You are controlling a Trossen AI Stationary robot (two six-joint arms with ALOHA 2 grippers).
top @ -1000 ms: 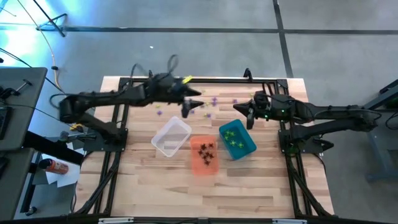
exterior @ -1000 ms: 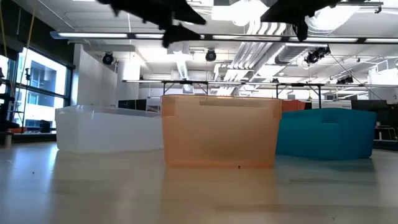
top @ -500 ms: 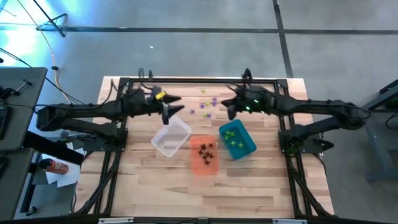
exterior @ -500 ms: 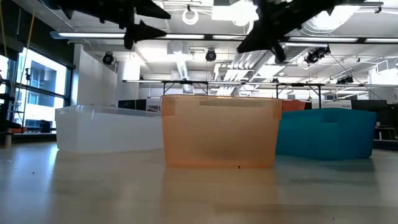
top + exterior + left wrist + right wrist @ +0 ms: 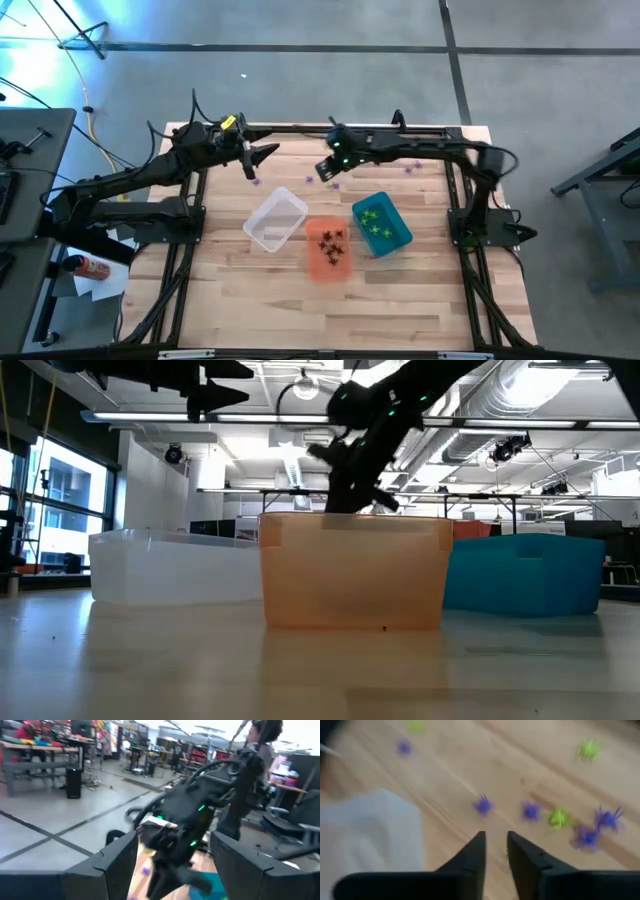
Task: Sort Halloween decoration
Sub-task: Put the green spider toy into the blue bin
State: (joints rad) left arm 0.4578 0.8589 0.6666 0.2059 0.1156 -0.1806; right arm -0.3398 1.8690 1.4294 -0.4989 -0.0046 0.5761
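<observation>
While poised over loose purple spiders (image 5: 482,805) at bench (image 5: 400,290) 12 o'clock, right gripper (image 5: 494,849): slightly parted, empty, lining up next pick. Left gripper (image 5: 262,156): wide, empty, parked 10 o'clock.

Purple spiders (image 5: 482,805), green spiders (image 5: 558,817), orange bin (image 5: 328,249), teal bin (image 5: 381,225).

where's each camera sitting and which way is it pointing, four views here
High view: above the table, looking straight down; both arms show, left gripper and right gripper behind the clear bin, orange bin and teal bin.
Low view: at table height, looking level past the bins into the room; the arms come in from above.
Left wrist view: looks between its own open fingers at the right arm.
Right wrist view: looks down past its fingers at purple trinkets on the table.
Shared: high and low views both show the three bins.
</observation>
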